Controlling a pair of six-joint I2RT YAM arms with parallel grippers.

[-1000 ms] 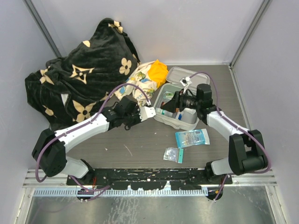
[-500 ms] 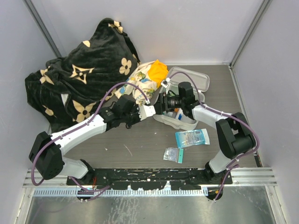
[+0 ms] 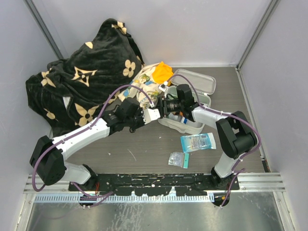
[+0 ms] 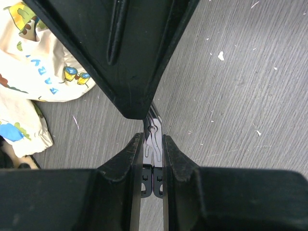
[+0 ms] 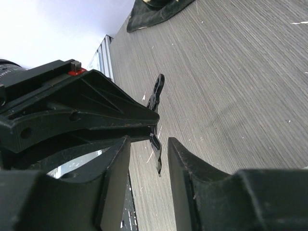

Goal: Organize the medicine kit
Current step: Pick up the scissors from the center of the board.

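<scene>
Beside the medicine kit [image 3: 192, 129], handing a slim tool [image 5: 156, 94] across.
Clamping it in left gripper [image 4: 153, 139]; right gripper [image 5: 147, 144] apart astride it, needing a square pinch before release.

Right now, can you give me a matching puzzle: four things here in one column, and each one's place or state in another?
1. medicine kit
2. black blanket
3. blue packet
4. left hand

a. heaped at the far left
b. lid open
c. pinching a thin flat piece
d. flat on the table, on the near side of the kit

Pairs: 1-b, 2-a, 3-d, 4-c
</scene>
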